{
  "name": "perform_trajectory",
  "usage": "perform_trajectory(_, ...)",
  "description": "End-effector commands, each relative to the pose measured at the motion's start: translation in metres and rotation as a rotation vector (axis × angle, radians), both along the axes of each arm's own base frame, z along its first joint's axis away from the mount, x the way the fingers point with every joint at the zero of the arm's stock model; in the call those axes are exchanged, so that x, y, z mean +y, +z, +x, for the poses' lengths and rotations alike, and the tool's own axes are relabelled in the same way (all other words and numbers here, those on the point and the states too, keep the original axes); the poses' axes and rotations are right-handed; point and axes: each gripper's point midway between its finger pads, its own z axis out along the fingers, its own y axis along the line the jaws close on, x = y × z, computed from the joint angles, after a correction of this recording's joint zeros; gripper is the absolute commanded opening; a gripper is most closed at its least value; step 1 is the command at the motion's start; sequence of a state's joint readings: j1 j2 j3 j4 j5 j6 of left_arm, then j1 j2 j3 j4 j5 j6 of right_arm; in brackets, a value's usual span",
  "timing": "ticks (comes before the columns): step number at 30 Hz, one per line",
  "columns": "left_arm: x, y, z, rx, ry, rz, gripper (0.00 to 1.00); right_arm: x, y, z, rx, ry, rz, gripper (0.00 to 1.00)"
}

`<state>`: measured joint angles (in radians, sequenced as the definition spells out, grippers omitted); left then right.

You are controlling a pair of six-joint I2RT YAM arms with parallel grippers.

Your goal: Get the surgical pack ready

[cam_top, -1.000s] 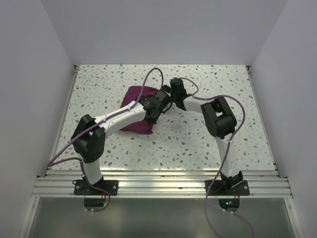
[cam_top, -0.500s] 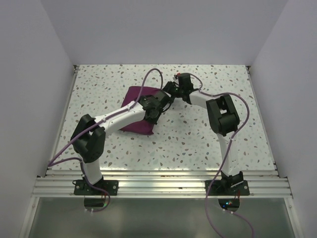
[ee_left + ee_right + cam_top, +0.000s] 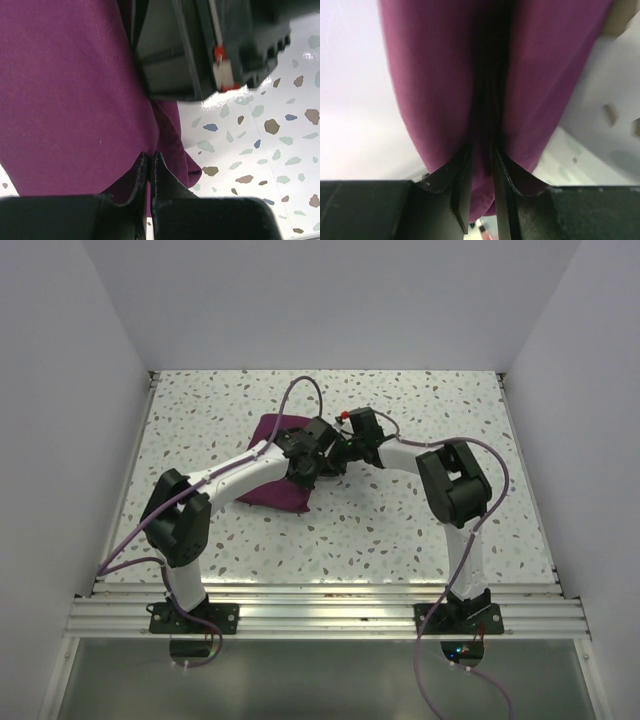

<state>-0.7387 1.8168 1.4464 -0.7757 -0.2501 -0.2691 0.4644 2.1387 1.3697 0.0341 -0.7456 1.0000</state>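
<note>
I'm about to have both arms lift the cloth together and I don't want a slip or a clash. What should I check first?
1. Left gripper shut on a fold of the surgical pack: ok.
2. Right gripper shut on a fold of it: not ok, still closing.
3. Room between the two grippers: not ok. They crowd together at the cloth's right edge in the top view; whether they touch, cannot tell.
4. How many layers each pinch holds: cannot tell.
5. Nothing lying on the cloth: cannot tell, because the arms hide its middle.
</note>
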Motion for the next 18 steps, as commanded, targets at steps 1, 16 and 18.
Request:
perform_trajectory(1, -0.003, 0.023, 0.01, -0.059, 0.015, -0.055, 0.0, 0.01, 0.032, -0.02, -0.046, 0.072, 0.073, 0.25)
perform_trajectory(16, -0.011, 0.022, 0.013, -0.047, 0.009, -0.07, 0.0, 0.031, -0.004, -0.091, 0.055, 0.194, 0.057, 0.2)
perform_trajectory(18, -0.012, 0.021, 0.011, -0.035, 0.003, -0.076, 0.0, 0.032, -0.001, -0.09, 0.049, 0.205, 0.066, 0.2)
